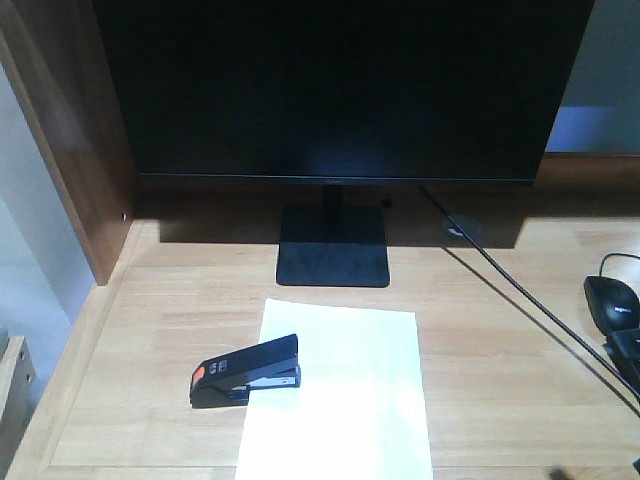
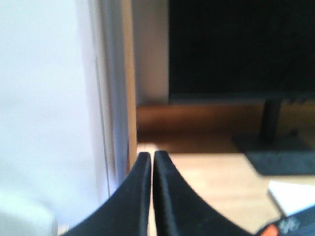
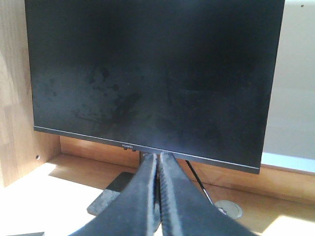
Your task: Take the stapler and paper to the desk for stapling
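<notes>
Stapler (image 1: 246,371) already lies over paper (image 1: 345,395) at lower centre of desk (image 1: 500,330) — both grippers (image 2: 151,160) (image 3: 158,160) closed, empty; next, staying clear of it.

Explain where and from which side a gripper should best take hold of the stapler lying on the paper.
Probably grip the stapler across its narrow body near the middle, coming from above, fingers closing on the long side faces. It lies low and elongated, nose over the paper's left edge, orange rear on the desk; the tilted top arm suits sideways pinching poorly.
</notes>
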You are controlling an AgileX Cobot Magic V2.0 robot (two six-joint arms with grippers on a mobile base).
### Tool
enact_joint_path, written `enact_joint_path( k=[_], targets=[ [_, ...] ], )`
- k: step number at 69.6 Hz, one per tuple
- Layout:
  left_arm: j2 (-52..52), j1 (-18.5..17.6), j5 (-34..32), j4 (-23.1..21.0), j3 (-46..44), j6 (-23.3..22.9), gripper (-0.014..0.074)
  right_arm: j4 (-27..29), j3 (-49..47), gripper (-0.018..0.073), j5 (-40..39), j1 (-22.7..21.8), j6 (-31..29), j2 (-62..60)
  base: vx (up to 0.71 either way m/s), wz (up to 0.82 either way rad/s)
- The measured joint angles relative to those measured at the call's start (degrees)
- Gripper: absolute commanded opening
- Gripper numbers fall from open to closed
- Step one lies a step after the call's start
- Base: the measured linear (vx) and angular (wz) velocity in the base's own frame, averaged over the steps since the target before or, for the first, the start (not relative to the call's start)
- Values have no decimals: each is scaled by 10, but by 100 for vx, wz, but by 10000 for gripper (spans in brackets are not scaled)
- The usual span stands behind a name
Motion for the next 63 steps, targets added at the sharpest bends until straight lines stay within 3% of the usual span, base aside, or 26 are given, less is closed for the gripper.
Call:
enact_joint_path(
  k=[10, 63],
  targets=[
    [-3, 15, 4, -6, 42, 0, -6, 0, 1, -6, 0, 0, 0, 0, 0, 0],
    [-3, 15, -5, -6, 42, 0, -6, 0, 1, -6, 0, 0, 0, 0, 0, 0]
  ],
)
